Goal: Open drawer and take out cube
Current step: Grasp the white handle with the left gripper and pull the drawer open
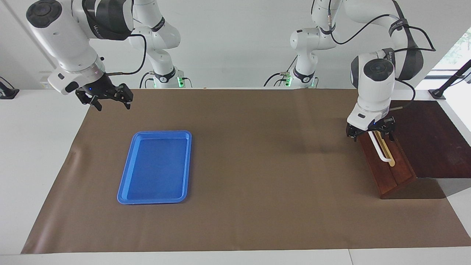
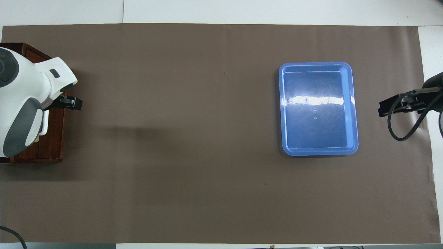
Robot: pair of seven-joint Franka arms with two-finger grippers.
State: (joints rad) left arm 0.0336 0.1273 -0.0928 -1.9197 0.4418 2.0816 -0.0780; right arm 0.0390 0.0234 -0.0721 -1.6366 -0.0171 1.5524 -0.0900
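At the right of the facing view, the left gripper [image 1: 371, 134] stands open, its fingers not yet around the white handle [image 1: 381, 151] on the drawer [image 1: 390, 173], which is shut. The cube is not visible. The step in hand looks like reaching for the handle; next it must close and pull. At upper left, the right gripper [image 1: 109, 100] waits open over the mat's corner, above the blue tray [image 1: 127, 187].

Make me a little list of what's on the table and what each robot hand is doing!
drawer: shut, at the left arm's end of the table
handle: white bar on the drawer front
left gripper: open, in the air short of the handle
tray: blue, nothing in it, toward the right arm's end
right gripper: open, waits in the air near the mat's corner
cube: not in sight
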